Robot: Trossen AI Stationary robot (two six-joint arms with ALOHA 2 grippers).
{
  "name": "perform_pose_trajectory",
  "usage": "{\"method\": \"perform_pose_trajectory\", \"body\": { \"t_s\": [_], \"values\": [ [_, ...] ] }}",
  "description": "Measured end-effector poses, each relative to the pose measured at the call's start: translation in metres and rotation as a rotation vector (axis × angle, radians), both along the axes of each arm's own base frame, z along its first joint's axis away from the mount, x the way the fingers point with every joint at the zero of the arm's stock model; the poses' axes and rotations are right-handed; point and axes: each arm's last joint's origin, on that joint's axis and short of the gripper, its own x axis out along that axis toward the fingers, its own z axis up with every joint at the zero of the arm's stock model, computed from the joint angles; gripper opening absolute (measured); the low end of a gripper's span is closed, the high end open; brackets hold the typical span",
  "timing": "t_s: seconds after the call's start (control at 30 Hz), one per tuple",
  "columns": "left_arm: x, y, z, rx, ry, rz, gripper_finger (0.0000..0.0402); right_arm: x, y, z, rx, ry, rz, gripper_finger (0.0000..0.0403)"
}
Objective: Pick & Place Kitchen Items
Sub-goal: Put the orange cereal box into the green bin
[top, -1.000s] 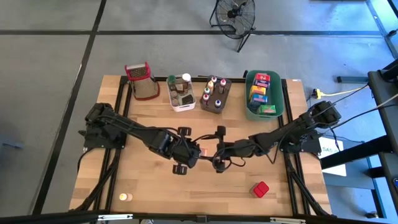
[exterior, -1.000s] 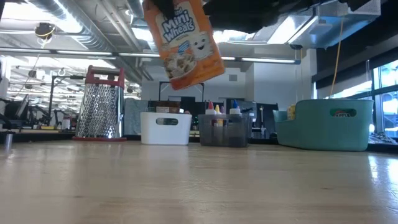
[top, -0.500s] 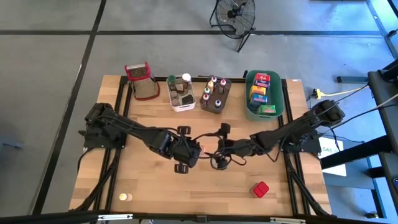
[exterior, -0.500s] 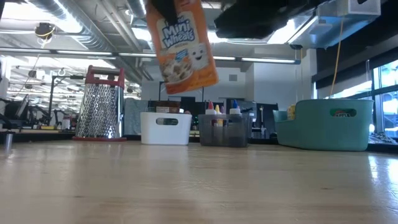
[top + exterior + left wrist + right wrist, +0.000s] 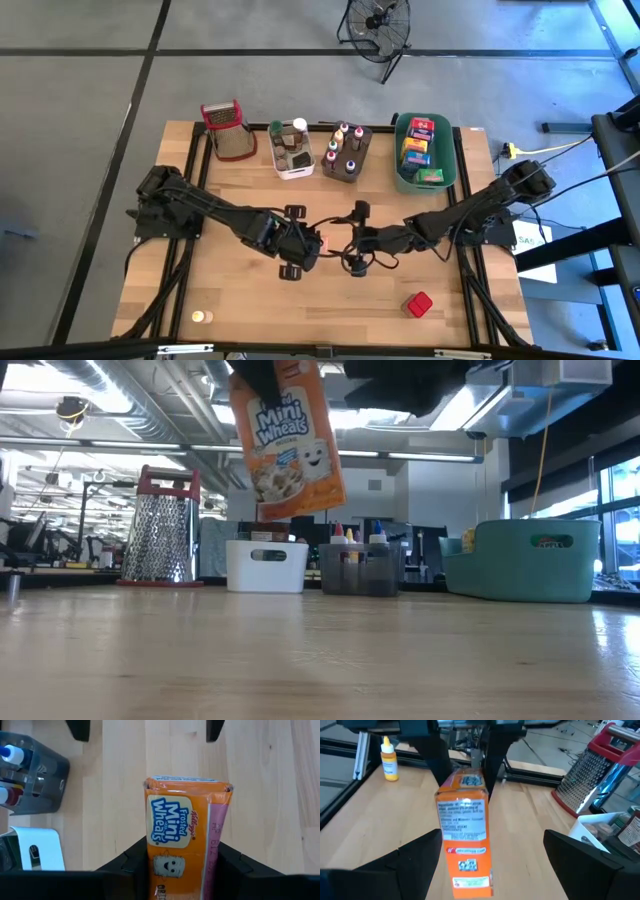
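Note:
An orange Mini Wheats box (image 5: 287,442) hangs above the middle of the table, and my left gripper (image 5: 313,244) is shut on its upper end. In the left wrist view the box (image 5: 182,830) runs away from the fingers over bare wood. My right gripper (image 5: 350,240) faces it from the table's right side and is open. Its two fingers (image 5: 415,865) stand wide on either side of the box's lower half (image 5: 467,855) without touching it. My left gripper pinches the box's upper end (image 5: 465,782) between its two fingers, one on each side (image 5: 150,862). The fingers slant downward from the table's left side. The box hangs below them, tilted, clear of the table.
Along the far edge stand a red-topped grater (image 5: 227,130), a white tub (image 5: 293,150), a grey tub of bottles (image 5: 346,152) and a green tub of boxes (image 5: 424,150). A red item (image 5: 418,304) lies near right and a small bottle (image 5: 203,317) near left.
In my left gripper's hold the box has swung a little nearer upright, and its lower end hangs slightly lower. My right gripper has rolled a little about its own axis and has stayed open around the box.

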Motion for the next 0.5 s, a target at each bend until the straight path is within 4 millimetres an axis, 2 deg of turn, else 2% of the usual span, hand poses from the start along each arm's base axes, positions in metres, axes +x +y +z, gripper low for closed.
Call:
{"method": "perform_pose_trajectory", "body": {
  "t_s": [0.5],
  "values": [
    [0.0078,0.0054,0.0027,0.022,-0.060,-0.010,0.0146,0.0083,0.0018,-0.0068,-0.022,-0.031,0.011,0.0353]
  ]
}}
